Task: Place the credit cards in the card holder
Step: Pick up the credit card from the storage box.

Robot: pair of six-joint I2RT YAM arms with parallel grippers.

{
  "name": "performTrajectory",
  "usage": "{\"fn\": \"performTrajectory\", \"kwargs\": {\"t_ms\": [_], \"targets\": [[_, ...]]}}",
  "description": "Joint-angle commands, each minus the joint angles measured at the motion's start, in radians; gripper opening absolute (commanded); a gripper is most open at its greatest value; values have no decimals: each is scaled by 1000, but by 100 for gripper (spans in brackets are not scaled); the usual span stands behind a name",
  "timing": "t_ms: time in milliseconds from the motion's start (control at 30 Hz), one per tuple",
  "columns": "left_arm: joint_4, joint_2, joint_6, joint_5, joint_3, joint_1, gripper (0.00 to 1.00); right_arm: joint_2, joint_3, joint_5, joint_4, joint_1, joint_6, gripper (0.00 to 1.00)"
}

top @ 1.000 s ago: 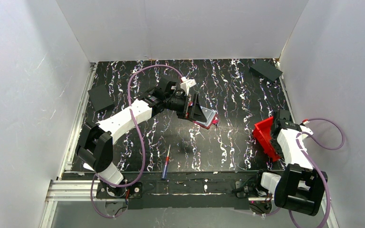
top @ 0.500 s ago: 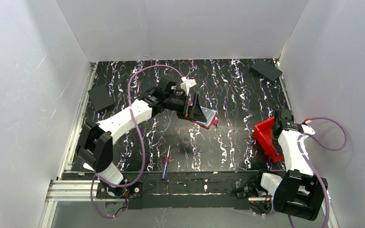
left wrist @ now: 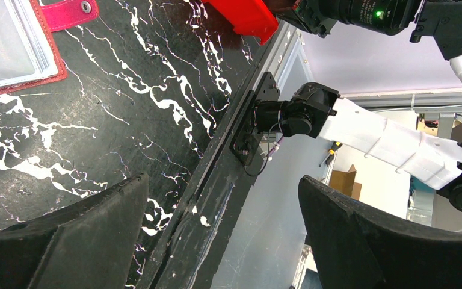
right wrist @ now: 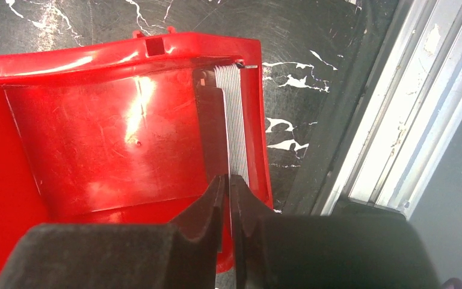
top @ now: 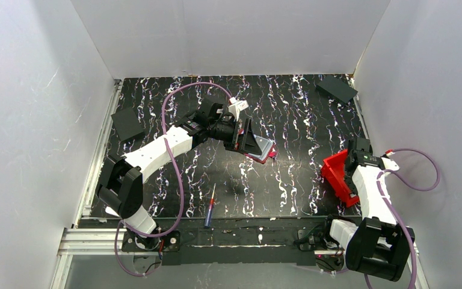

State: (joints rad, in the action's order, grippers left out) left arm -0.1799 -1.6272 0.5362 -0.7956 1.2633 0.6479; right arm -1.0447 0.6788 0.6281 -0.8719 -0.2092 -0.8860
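The credit cards [right wrist: 236,126] stand on edge as a grey stack against the right wall of the red bin [right wrist: 96,132]. My right gripper [right wrist: 228,180] reaches into the bin [top: 335,174], its jaws pinched together on the thin edge of one card at the stack's left side. The card holder [top: 260,148], a red case lying open with clear pockets up, rests mid-table; its corner and pink snap strap show in the left wrist view [left wrist: 12,48]. My left gripper [top: 241,136] hovers just left of the case, jaws wide apart [left wrist: 222,229] with nothing between them.
Black flat squares lie at the left [top: 126,124] and back right [top: 337,89] of the marbled table. A blue-and-red pen-like tool [top: 209,206] lies near the front edge. White walls enclose three sides. A metal rail [right wrist: 397,120] runs right of the bin.
The right gripper's jaws have closed onto a card in the bin, and the right arm has shifted slightly. The left arm and the card holder have not moved.
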Motion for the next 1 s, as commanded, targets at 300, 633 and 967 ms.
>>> {"fn": "performTrajectory", "kwargs": {"t_ms": [300,633,967], "targets": [[6,18,-2,-28,29,-4,94,13,52,26,-21,-6,8,1],[5,15,-2,-27,29,-4,94,24,83,45,13,-6,45,1],[2,14,-4,-21,28,-4,94,89,139,14,58,-6,135,1]]}}
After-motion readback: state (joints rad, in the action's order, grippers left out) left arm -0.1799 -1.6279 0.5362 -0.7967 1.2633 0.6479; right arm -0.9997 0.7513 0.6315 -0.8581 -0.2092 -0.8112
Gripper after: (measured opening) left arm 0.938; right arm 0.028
